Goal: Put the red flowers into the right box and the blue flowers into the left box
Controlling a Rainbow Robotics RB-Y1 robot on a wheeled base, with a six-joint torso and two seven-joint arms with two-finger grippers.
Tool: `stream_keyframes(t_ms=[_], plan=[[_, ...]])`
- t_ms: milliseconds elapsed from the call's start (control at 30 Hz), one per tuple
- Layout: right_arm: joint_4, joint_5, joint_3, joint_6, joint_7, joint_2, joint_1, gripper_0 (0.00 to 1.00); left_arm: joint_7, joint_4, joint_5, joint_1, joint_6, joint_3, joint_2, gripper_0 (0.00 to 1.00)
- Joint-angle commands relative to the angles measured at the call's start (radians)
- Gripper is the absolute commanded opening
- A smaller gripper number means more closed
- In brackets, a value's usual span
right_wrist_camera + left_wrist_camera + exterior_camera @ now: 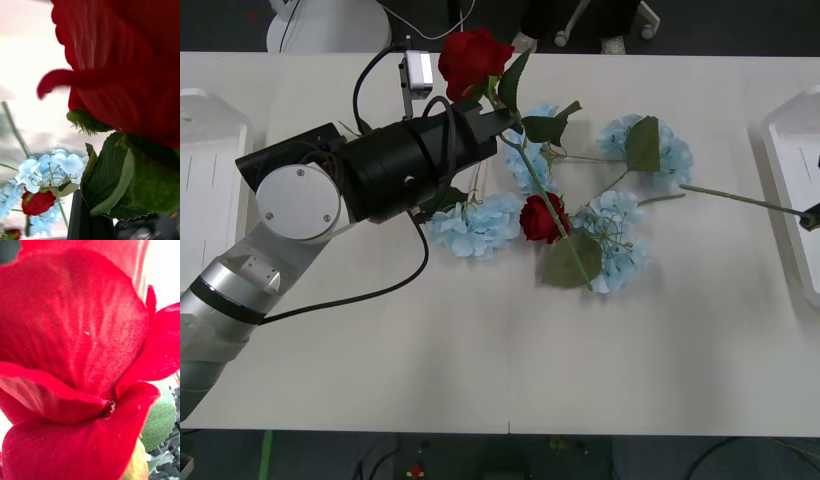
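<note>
Front view: shut tight on a red rose (473,58) stem, just under the bloom, in the left gripper (498,118). Held up over the blue flowers (480,222). Carrying step, probably. Next: across to the right box (790,170), near the right gripper (810,217), then let go.

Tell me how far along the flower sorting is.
Nothing looks sorted yet: no bloom shows in the visible parts of the left box or the right box. In hand: the left gripper holds one red rose up by its stem. Left to do: a second red rose and the blue flowers lie mid-table, and a long stem reaches toward the right gripper by the right box.
</note>
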Motion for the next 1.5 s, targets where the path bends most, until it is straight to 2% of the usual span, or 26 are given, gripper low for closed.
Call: stream_keyframes(t_ms=[33, 267, 333, 533, 667, 867, 1067, 1233, 1500], plan=[[-0.019, 0.074, -0.048, -0.020, 0.285, -0.083, -0.023, 0.00, -0.018, -0.028, 0.016, -0.046, 0.005, 0.037, -0.017, 0.00], [0.046, 0.180, -0.047, -0.134, 0.848, -0.119, -0.038, 0.00, -0.018, -0.028, 0.033, -0.046, 0.006, 0.038, -0.016, 0.00], [0.092, 0.215, -0.042, -0.175, 1.075, -0.119, -0.053, 0.00, -0.018, -0.029, 0.048, -0.046, 0.006, 0.040, -0.016, 0.00], [0.207, 0.314, -0.024, -0.308, 1.452, -0.116, -0.118, 0.00, -0.020, -0.028, 0.064, -0.046, 0.006, 0.045, -0.014, 0.00], [0.259, 0.381, -0.001, -0.436, 1.555, -0.111, -0.153, 0.00, -0.020, -0.028, 0.065, -0.046, 0.006, 0.043, -0.014, 0.00], [0.273, 0.619, 0.042, -0.591, 1.699, -0.085, -0.167, 0.00, -0.020, -0.028, 0.078, -0.046, 0.005, 0.045, -0.014, 0.00], [0.317, 0.729, 0.130, -0.634, 1.711, -0.085, -0.167, 0.00, -0.021, -0.029, 0.094, -0.046, 0.006, 0.045, -0.010, 0.00], [0.392, 0.804, 0.205, -0.724, 1.719, -0.071, -0.168, 0.00, -0.024, -0.028, 0.094, -0.046, 0.006, 0.045, -0.010, 0.00], [0.520, 0.962, 0.212, -0.888, 1.705, 0.035, -0.173, 0.00, -0.026, -0.028, 0.101, -0.046, 0.006, 0.049, -0.005, 0.00]])
